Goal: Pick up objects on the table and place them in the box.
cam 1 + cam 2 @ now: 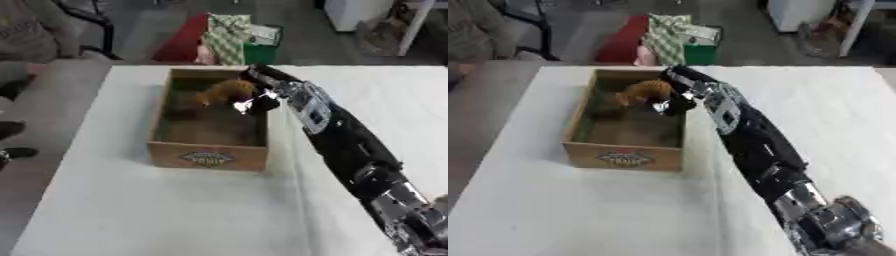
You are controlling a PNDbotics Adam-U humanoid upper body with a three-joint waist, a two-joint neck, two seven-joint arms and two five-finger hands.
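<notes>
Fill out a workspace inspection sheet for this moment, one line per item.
Surface: white table, bare apart from the box.
Job's things: open wooden box with a printed label on its front stands on the table; orange-brown fuzzy object is over the box's far end, at the right hand.
Clutter: nothing seen on the table.
Hands: right hand reaches over the box's far right corner, fingers curled by the fuzzy object; whether they grip it cannot be told. Left hand not in view.
Cables: nothing seen.
Surroundings: red and green bags on the floor beyond the table; grey bench at the left.
</notes>
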